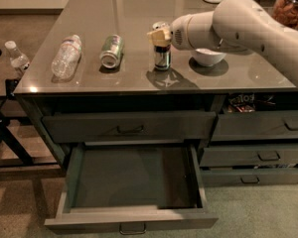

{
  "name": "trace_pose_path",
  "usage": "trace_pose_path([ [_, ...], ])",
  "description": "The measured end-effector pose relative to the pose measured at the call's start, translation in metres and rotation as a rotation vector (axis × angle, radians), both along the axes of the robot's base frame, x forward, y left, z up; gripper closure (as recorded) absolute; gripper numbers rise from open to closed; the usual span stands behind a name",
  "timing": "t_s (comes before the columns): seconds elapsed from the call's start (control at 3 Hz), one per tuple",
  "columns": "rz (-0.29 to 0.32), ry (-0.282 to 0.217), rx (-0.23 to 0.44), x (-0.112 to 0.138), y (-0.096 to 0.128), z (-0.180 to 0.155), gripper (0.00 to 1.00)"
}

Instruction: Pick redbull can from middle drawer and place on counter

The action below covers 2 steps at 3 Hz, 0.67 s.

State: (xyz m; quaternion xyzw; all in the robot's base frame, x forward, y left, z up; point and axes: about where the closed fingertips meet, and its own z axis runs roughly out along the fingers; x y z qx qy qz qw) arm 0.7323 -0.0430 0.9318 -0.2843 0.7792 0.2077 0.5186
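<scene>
- Gripper sits over the middle of the counter, coming in from the right on the white arm.
- Its tan fingers are pinched on the upper part of the redbull can; the silver can top shows just behind them.
- Redbull can is upright, and its base looks to be down on the counter, with a dark reflection right under it. Can't tell for sure whether it's fully seated.
- Can sits between the green can to its left and the white bowl to its right, apart from both.
- Green can lies on its side with its end facing the camera.
- Clear plastic bottle also lies on its side, left of the green can and near the counter's left edge.
- Middle drawer is pulled fully out, its dark interior is bare, and there's a bar handle on the front.
- Top drawer above it is closed.
- Upper right drawer is open a crack, with snack packets visible inside. The right-hand drawers below it are closed.
- Second small water bottle stands off the counter at far left.
- Jar with brownish contents sits at the counter's far right corner.
</scene>
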Motion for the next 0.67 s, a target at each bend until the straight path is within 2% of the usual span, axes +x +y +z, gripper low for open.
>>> trace_pose_path([
  [0.33,0.004,0.016,0.045,0.0017,0.0055,-0.0124,1.0],
  [0.67,0.005,0.019,0.058,0.0021,0.0059,-0.0106,0.82],
])
